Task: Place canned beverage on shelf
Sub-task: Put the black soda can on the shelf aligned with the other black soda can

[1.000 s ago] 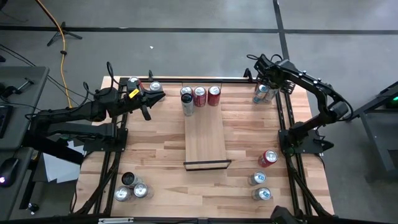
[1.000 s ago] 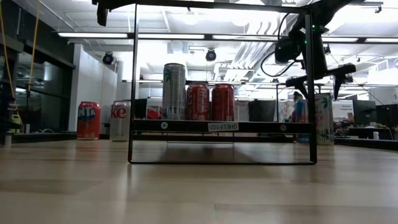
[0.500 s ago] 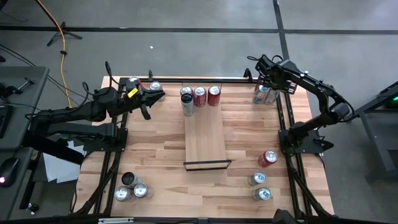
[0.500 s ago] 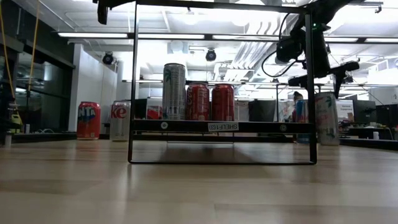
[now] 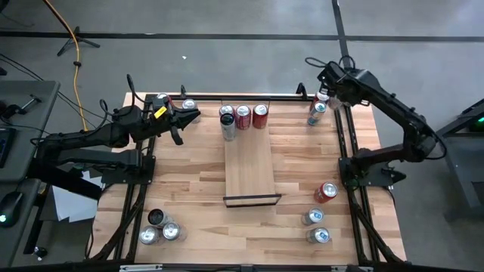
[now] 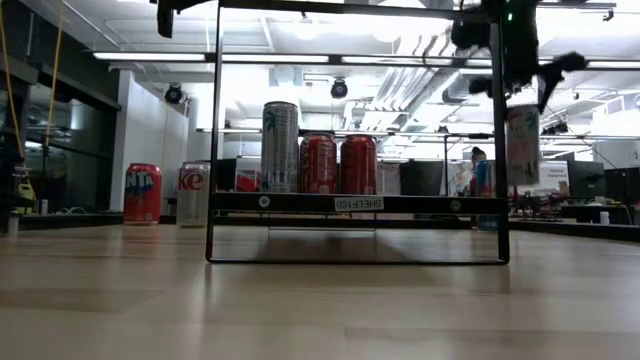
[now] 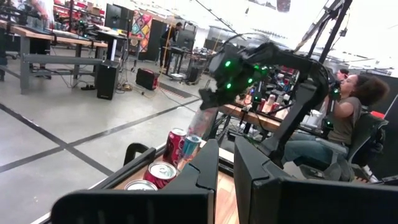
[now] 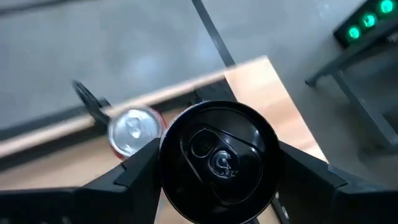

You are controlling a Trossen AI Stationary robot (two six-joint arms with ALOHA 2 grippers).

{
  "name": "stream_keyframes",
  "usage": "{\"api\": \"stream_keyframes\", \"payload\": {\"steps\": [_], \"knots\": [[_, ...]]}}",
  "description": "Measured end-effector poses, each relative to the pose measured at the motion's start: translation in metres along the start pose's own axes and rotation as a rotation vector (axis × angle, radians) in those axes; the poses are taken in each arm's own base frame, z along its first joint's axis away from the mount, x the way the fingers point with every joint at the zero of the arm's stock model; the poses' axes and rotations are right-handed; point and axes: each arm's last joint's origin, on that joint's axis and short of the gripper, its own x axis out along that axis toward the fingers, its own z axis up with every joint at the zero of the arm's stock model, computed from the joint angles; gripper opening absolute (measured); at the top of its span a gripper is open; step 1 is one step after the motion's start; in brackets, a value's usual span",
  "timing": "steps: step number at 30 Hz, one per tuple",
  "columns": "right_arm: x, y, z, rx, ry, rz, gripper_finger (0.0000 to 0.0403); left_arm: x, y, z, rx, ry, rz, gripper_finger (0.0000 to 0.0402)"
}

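Observation:
My right gripper (image 8: 217, 168) is shut on a tall white-and-teal can (image 6: 522, 145), held in the air over the table's far right corner (image 5: 316, 113). The shelf (image 5: 249, 162) is a pale board in the middle of the table. At its far end stand a tall silver can (image 5: 228, 125) and two red cans (image 5: 251, 115). My left gripper (image 5: 195, 115) is shut and level above the table's far left, touching nothing. My right gripper pinches the tall can's upper wall just below the black top (image 8: 166, 186) between its two fingers (image 8: 127, 174), one on each side. The fingers come from above, slanting down. The can hangs about upright below them, its bottom (image 6: 522, 183) clear of the table.
A red can (image 8: 134, 130) stands in the far right corner behind the held one. Two cans (image 5: 175, 102) stand at the far left, three (image 5: 159, 228) at the near left. A red can (image 5: 326, 192) stands at the near right by two upright ones (image 5: 315, 227). Black frame posts (image 6: 497, 140) flank the shelf.
My right gripper has gone up with the tall can, which stood on the table at the far right corner and now hangs clear of it, still about upright.

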Motion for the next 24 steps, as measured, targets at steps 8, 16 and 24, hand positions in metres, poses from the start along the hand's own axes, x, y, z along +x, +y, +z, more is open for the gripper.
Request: {"api": "stream_keyframes", "payload": {"steps": [8, 16, 24], "knots": [[-0.055, -0.002, 0.027, -0.032, -0.171, 0.144, 0.0244, 0.000, 0.000, 0.000, 0.000, 0.000, 0.000, 0.0003], [-0.100, -0.013, 0.044, -0.058, -0.253, 0.276, 0.0244, 0.000, 0.000, 0.000, -0.009, 0.000, 0.001, 0.0003], [-0.131, -0.004, 0.027, -0.233, -0.218, 0.518, 0.0244, 0.000, 0.000, 0.000, -0.018, -0.002, 0.009, 0.0003]]}}
